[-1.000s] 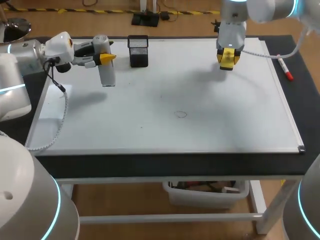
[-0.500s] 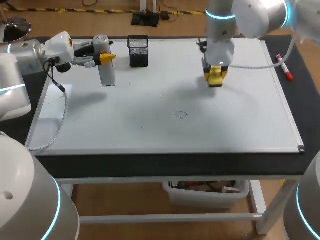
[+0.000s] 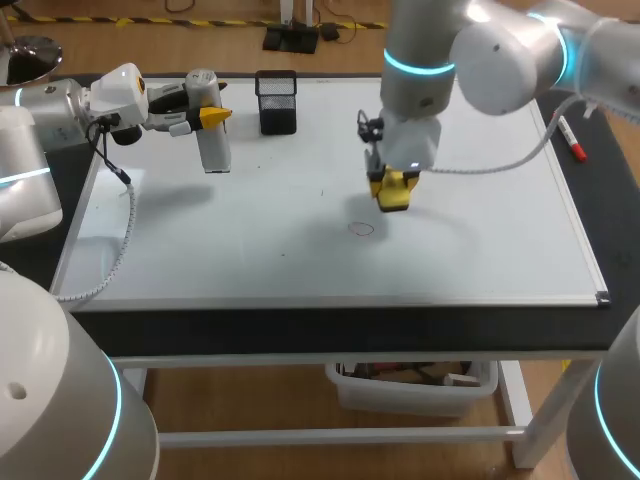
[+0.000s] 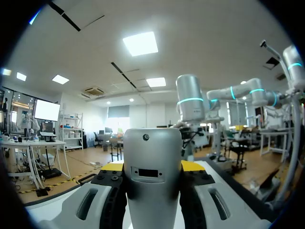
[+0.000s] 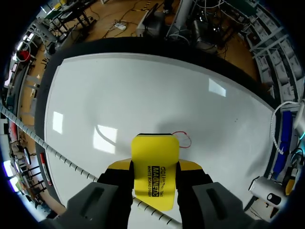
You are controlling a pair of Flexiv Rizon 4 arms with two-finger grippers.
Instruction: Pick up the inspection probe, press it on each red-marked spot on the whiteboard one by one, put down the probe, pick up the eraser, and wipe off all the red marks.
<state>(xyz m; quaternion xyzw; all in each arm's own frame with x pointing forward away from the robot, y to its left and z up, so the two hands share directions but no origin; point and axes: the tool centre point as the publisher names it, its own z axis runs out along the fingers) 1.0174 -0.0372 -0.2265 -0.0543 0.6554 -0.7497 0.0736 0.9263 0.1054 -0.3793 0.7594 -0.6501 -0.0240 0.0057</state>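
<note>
Clamps yellow block eraser (image 5: 154, 162) in right gripper (image 3: 394, 192), low over white whiteboard (image 3: 250, 250), just beside faint red ring (image 3: 362, 229). Sees no other mark; wipe pending. Grips grey cylindrical probe (image 3: 215, 150) in left gripper (image 3: 205, 118), aloft, not put down.

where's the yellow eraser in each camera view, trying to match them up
Head view: eraser in the right gripper, over the middle of the whiteboard, beside the red circle mark.
Left wrist view: not in it; the inspection probe fills the middle.
Right wrist view: eraser between the gripper's fingers, the mark just ahead.
Shared landmark: the red circle mark, in head and right wrist views.
</note>
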